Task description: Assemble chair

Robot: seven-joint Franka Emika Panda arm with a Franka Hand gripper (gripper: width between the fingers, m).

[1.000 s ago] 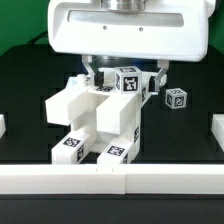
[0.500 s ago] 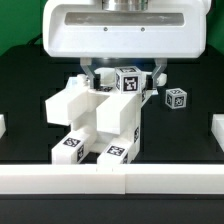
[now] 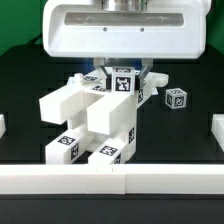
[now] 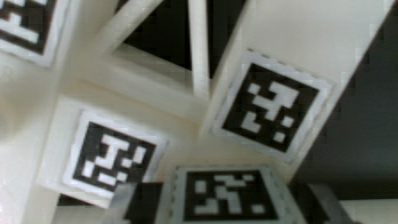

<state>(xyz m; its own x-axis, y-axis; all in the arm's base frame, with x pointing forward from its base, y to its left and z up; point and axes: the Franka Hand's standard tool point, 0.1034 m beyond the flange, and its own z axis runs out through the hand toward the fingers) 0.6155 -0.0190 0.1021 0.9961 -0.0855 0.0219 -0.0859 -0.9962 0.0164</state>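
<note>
The chair [image 3: 92, 118] is a glossy white blocky assembly with black-and-white tags, standing on the black table in the middle of the exterior view, with its legs toward the front wall. My gripper [image 3: 124, 78] hangs right above it, and its fingers [image 3: 146, 76] close on either side of the tagged block [image 3: 123, 82] at the chair's top back. In the wrist view that tagged block [image 4: 221, 196] sits between my dark fingertips [image 4: 331, 198], with more tagged chair faces [image 4: 267, 102] beyond. The gripper [image 4: 222, 205] looks shut on the block.
A small loose white tagged piece [image 3: 176, 98] lies on the table at the exterior view's right. A low white wall [image 3: 150, 181] runs along the front, with white side pieces at the left [image 3: 3, 126] and right [image 3: 215, 130].
The chair assembly has shifted a little toward the exterior view's left, while my gripper has stayed over the same spot. The small loose piece has not moved.
</note>
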